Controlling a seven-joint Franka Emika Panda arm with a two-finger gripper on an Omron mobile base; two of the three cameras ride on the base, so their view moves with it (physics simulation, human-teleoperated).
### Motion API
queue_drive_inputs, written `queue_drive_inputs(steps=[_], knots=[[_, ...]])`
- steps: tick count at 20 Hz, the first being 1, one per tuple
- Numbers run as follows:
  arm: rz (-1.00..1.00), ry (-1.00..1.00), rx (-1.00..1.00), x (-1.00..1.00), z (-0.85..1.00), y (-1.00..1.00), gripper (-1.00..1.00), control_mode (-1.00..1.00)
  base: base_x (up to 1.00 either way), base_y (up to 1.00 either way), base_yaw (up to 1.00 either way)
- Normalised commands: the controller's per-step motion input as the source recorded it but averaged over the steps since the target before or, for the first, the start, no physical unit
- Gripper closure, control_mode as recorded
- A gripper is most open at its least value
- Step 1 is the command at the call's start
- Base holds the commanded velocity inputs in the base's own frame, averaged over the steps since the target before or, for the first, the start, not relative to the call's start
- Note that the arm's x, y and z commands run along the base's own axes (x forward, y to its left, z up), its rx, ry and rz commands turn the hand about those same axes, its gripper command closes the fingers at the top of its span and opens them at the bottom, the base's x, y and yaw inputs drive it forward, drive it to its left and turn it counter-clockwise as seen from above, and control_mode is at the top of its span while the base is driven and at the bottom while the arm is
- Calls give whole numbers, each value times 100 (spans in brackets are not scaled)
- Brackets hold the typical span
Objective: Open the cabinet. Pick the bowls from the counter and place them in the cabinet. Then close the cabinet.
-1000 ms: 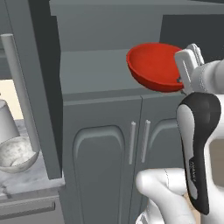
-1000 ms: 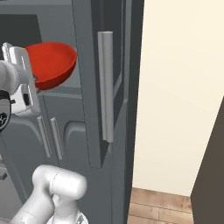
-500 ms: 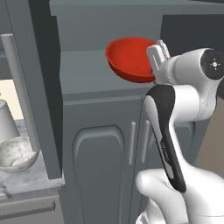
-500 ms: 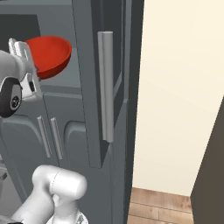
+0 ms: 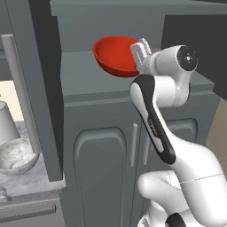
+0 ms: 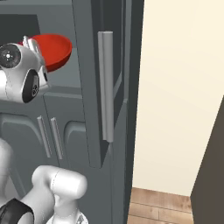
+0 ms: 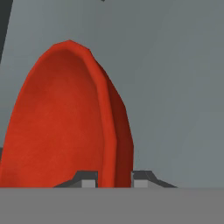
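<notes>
The cabinet stands open, its grey shelf (image 5: 84, 75) bare and both doors swung out. My gripper (image 5: 139, 55) is shut on the rim of the glossy red bowl (image 5: 115, 55), which hangs just above the shelf and tilts a little. In the hand view the red bowl (image 7: 61, 118) rises edge-on, its rim pinched between the two fingertips (image 7: 87, 179) of my gripper (image 7: 114, 179). From the right base view the red bowl (image 6: 54, 49) sits inside the opening, left of the right door's bar handle (image 6: 106, 83). The marbled bowl (image 5: 15, 156) rests on the counter (image 5: 31, 186) at lower left.
The open left door (image 5: 44, 88) with its long bar handle (image 5: 20, 93) stands between the shelf and the counter. A white paper-towel roll (image 5: 6, 126) stands behind the marbled bowl. Arched lower doors (image 5: 102, 168) are closed below the shelf. A cream wall (image 6: 183, 96) lies right.
The arm has swung left and further in, carrying the red bowl from the right side of the opening to above the middle of the shelf. The grip is unchanged.
</notes>
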Motion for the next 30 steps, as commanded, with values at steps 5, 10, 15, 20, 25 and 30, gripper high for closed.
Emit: queue_drive_inputs(steps=[5, 10, 15, 20, 25, 30], knots=[[8, 0, 1, 92, -20, 28, 100, -100, 0, 0, 0], [6, 0, 0, 88, -18, 23, 100, -100, 0, 0, 0], [7, 0, 0, 80, -12, 38, 100, -100, 0, 0, 0], [8, -3, 0, 51, -17, 58, 100, -100, 0, 0, 0], [8, -9, 0, 18, -20, 60, 100, -100, 0, 0, 0], [6, -5, 1, 47, -29, 52, -100, -100, 0, 0, 0]])
